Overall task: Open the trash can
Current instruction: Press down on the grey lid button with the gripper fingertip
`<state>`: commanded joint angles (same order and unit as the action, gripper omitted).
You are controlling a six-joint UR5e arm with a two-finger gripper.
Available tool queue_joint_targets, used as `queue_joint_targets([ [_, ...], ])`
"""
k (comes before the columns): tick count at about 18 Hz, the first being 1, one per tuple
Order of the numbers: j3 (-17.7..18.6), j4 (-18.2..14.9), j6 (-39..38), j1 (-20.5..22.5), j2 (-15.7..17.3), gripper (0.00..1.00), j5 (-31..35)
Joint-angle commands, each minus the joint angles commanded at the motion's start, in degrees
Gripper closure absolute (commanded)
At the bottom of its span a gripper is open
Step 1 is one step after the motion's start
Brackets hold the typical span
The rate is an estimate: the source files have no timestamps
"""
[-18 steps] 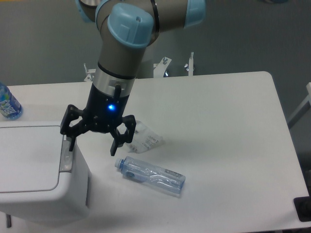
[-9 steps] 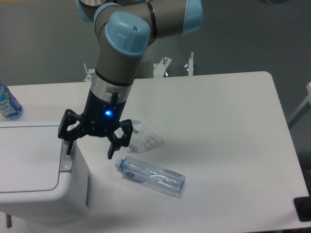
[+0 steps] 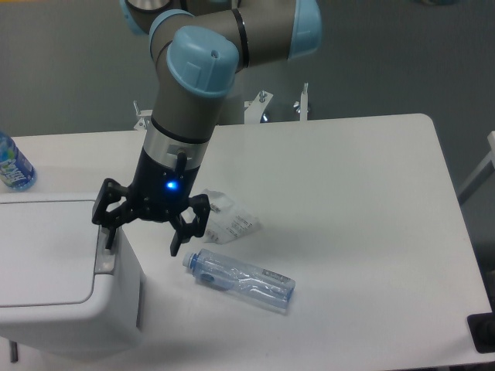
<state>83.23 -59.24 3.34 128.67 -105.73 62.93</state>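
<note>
The trash can point(image 3: 54, 267) is a large white bin at the lower left, its flat lid down and a grey push-button strip point(image 3: 105, 251) along the lid's right edge. My gripper point(image 3: 142, 243) hangs open over the bin's right side. Its left fingertip point(image 3: 108, 238) sits at the top end of the grey strip; whether it touches is unclear. The right fingertip point(image 3: 175, 246) hangs past the bin, over the table.
A clear plastic bottle point(image 3: 240, 280) lies on the table just right of the gripper. A crumpled clear wrapper point(image 3: 228, 219) lies behind it. A blue-labelled bottle point(image 3: 13, 165) stands at the far left edge, behind the bin. The table's point(image 3: 348, 193) right half stretches to a rounded far corner.
The gripper has shifted slightly left and down towards the grey strip over the last second. The lid has stayed shut, and the bottle and wrapper have not moved.
</note>
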Motion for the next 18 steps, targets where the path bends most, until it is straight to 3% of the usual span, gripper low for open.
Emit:
queue_joint_targets([
  [18, 0.26, 0.97, 0.00, -0.09, -0.35, 0.00, 0.18],
])
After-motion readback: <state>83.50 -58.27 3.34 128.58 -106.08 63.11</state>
